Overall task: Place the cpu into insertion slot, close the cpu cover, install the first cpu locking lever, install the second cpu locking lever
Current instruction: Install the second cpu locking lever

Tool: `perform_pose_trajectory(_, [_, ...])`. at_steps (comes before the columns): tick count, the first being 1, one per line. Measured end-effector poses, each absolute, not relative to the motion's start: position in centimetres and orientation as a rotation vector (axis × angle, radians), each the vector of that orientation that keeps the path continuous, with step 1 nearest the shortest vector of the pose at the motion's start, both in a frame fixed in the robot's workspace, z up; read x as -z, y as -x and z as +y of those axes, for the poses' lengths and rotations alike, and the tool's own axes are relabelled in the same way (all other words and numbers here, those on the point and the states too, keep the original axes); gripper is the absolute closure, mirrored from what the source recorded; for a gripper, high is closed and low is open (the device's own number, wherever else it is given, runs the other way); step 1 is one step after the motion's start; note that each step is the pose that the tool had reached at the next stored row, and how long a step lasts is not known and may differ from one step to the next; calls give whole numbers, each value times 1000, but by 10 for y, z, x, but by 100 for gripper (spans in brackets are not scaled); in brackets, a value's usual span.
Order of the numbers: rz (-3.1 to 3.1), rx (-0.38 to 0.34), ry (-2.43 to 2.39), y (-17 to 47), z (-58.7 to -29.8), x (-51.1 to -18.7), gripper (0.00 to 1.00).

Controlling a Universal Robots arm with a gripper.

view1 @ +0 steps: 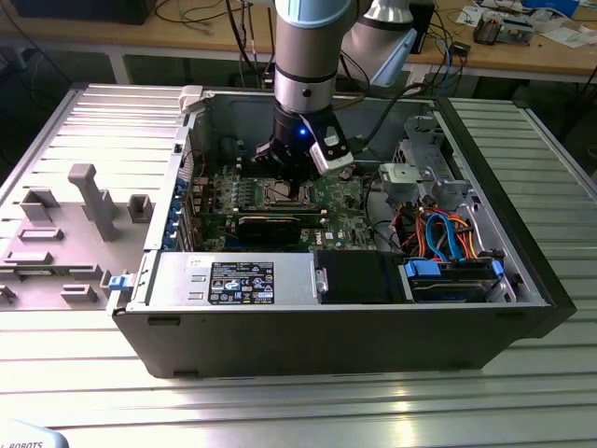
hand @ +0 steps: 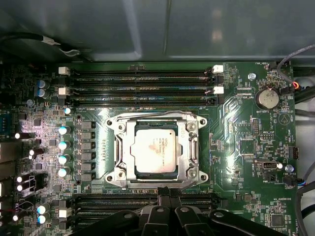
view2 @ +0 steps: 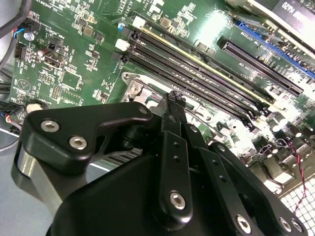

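One step looks finished, and perhaps three more. In the first wrist view the cpu, a flat square chip with a dull silver top, lies seated in the insertion slot, and the cpu cover, a thin silver frame with a square window, appears folded down flat around it. Thin wire levers seem to run along the frame's edges, but I cannot tell whether either is latched, so both lever steps may remain.

Going left to right in the exterior view: a ribbed metal table carries grey plastic fixture blocks near its left edge; an open black computer case sits at its middle, with the green, densely populated motherboard on the case floor; orange and blue cables crowd the case's right corner.

The gripper, matte black with bolted linkages, hangs just above the socket. In the second wrist view its fingertips are pressed together, pinching nothing I can see, beside the socket frame and the long black memory slots. Smooth glossy slots contrast with the board's speckled surface.
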State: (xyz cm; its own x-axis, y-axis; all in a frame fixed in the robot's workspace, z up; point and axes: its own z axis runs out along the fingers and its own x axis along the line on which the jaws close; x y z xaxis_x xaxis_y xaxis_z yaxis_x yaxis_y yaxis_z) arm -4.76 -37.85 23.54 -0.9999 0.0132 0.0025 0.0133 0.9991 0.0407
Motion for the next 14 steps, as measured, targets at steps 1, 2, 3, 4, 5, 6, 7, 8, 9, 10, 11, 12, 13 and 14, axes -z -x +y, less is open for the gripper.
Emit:
perform_pose_trajectory(1, [-3139,64,21,48,-378,-235,89])
perform_pose_trajectory(2, [-3139,64,21,48,-378,-235,89])
perform_pose_trajectory(3, [-3139,64,21,48,-378,-235,89])
perform_pose_trajectory(4, [-3139,64,21,48,-378,-235,89])
perform_pose_trajectory(5, [-3139,64,21,48,-379,-235,89])
perform_pose_trajectory(6, [-3139,64,21,48,-379,-235,89])
perform_pose_trajectory(7, [-3139,64,21,48,-379,-235,89])
perform_pose_trajectory(8, [-3139,64,21,48,-379,-235,89])
perform_pose_trajectory(9, [-3139,64,21,48,-379,-235,89])
perform_pose_trajectory(10, [-3138,64,21,48,-379,-235,89])
perform_pose_trajectory(11, [-3132,63,21,48,-379,-236,89])
perform_pose_trajectory(12, [-3125,63,21,48,-379,-236,89])
perform_pose_trajectory(13, [-3116,63,21,48,-379,-236,89])
perform_pose_trajectory(14, [-3108,63,22,48,-379,-236,89])
